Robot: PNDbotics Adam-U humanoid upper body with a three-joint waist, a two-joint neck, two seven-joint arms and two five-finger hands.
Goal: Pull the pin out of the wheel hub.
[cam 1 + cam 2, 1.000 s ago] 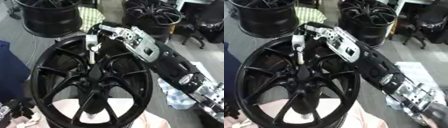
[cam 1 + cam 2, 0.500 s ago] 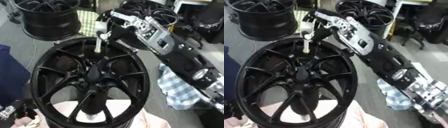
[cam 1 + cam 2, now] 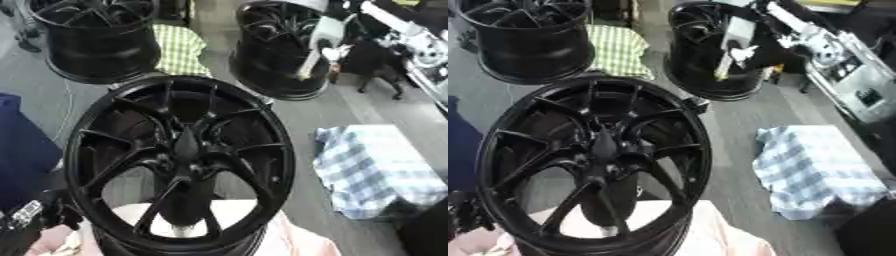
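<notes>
1. Black wheel hub (image 3: 179, 160) fills the near centre, lying face up on something pale pink (image 3: 289, 240); no pin shows in its spokes or rim now.
2. The pale pin (image 3: 723, 67) is up in the air, well apart from the hub, over the far black wheel (image 3: 702, 75) at upper right.
3. Your right hand (image 3: 741, 42) has the pin: its fingers look closed round the top end, and the pin hangs down tilted. It's blurred, so the exact grip is hard to read.
4. Your left hand (image 3: 26, 220) is only a dark shape at the lower left corner, by the hub's rim; I cannot tell its fingers.
5. Step, judged: the pull looks done and you are at the carry-away. The next move calls for a spot to put the pin down; the checked cloth (image 3: 381, 167) on the floor at right is near.
6. Views: the right eye shows more of your right arm (image 3: 842, 65) and its silver parts; the left eye crops the arm but shows more of the left hand's corner.
</notes>
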